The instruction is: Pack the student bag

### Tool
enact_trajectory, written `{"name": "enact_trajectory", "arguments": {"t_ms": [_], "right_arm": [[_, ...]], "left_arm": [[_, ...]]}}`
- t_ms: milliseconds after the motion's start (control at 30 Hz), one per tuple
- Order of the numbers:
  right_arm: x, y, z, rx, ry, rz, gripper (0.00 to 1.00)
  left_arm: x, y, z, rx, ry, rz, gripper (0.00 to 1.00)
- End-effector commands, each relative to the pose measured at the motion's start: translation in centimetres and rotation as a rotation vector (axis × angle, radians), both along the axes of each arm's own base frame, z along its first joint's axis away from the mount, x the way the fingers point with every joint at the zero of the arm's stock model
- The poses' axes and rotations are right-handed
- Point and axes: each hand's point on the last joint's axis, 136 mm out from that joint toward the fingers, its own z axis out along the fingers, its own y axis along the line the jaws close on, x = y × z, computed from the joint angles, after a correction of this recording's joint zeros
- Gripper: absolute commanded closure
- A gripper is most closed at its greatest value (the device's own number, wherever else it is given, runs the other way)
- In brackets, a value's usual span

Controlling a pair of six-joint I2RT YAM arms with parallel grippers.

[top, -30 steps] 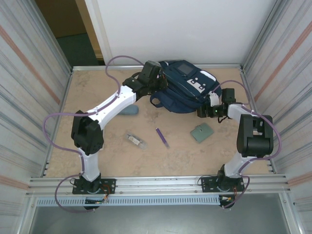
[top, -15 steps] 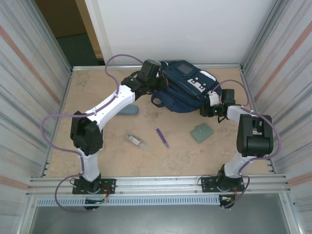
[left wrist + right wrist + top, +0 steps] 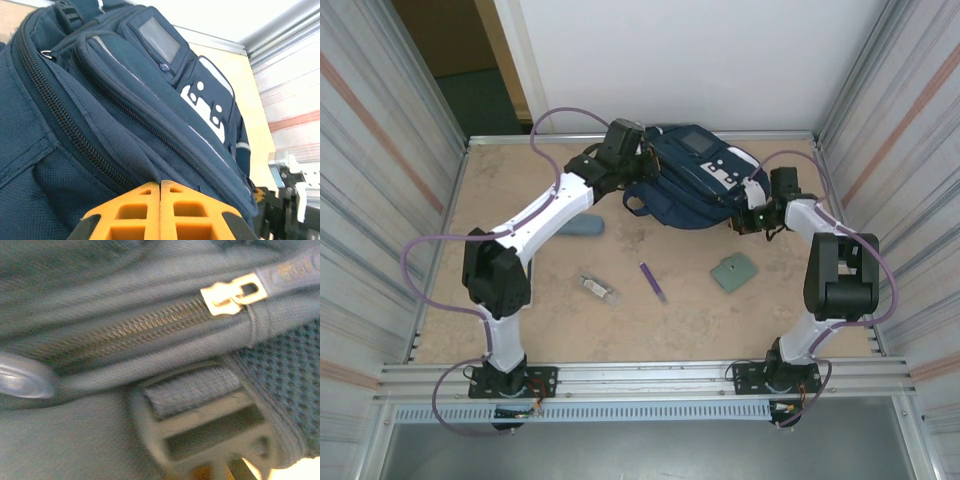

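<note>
The navy student bag (image 3: 695,180) lies at the back of the table, its white patch facing up. My left gripper (image 3: 638,172) is at the bag's left side. In the left wrist view its orange fingers (image 3: 135,205) are pressed together on a fold of the bag (image 3: 125,100) fabric. My right gripper (image 3: 748,217) is against the bag's lower right edge. The right wrist view is very close on the bag (image 3: 90,440), showing a shut zipper with a metal pull (image 3: 227,295) and a dark strap buckle (image 3: 200,425). That gripper's fingers are hidden.
On the table in front of the bag lie a blue-grey pouch (image 3: 585,226), a small clear tube (image 3: 599,289), a purple pen (image 3: 653,282) and a green card (image 3: 734,271). Metal walls (image 3: 390,150) close in both sides.
The left gripper has moved back and left, and the bag has shifted with it. The right gripper has moved up closer against the bag's right edge.
</note>
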Motion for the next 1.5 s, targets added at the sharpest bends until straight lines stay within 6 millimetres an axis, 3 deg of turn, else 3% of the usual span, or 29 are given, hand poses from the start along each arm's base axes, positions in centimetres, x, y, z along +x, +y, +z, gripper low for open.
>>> {"name": "enact_trajectory", "arguments": {"t_ms": [0, 133, 400, 600, 667, 700, 800, 967, 1067, 1133, 1300, 1467], "right_arm": [[-4.4, 2.7, -0.5, 0.071, 0.227, 0.076, 1.00], [-5.8, 4.8, 1.0, 0.166, 0.251, 0.134, 1.00], [-6.6, 8.4, 3.3, 0.319, 0.285, 0.186, 1.00], [-5.4, 11.7, 3.4, 0.415, 0.275, 0.107, 1.00], [-5.0, 12.5, 3.0, 0.426, 0.275, 0.062, 1.00], [-4.8, 12.5, 2.8, 0.412, 0.274, 0.033, 1.00], [-4.6, 11.7, 0.8, 0.330, 0.269, -0.060, 0.99], [-5.1, 10.6, -0.7, 0.276, 0.288, -0.152, 0.96], [-5.5, 10.5, -1.0, 0.293, 0.301, -0.190, 0.92], [-5.9, 10.5, -1.0, 0.294, 0.321, -0.195, 0.82], [-6.6, 9.0, 0.7, 0.268, 0.305, -0.246, 0.62], [-6.7, 5.9, 1.8, 0.316, 0.359, -0.470, 0.56]], "left_arm": [[1.2, -0.8, 2.3, -0.053, -0.107, 0.000, 1.00], [2.1, -0.9, 0.1, -0.037, -0.093, 0.032, 1.00], [3.3, -1.6, -4.7, -0.038, -0.027, 0.090, 1.00], [2.0, -4.1, -8.7, -0.051, 0.045, 0.050, 1.00], [1.4, -4.2, -10.0, -0.044, 0.064, 0.037, 1.00], [1.2, -4.0, -10.5, -0.047, 0.067, 0.023, 0.98], [0.6, -3.0, -10.7, -0.056, 0.063, -0.047, 0.75], [-2.1, -1.0, -10.1, -0.031, 0.051, -0.209, 0.56], [-5.3, -1.1, -9.9, 0.000, 0.034, -0.338, 0.50], [-7.5, -1.4, -10.0, 0.038, 0.002, -0.378, 0.49], [-12.8, -4.2, -11.7, 0.146, -0.078, -0.523, 0.45], [-13.3, -6.3, -13.7, 0.239, -0.096, -0.546, 0.41]]}}
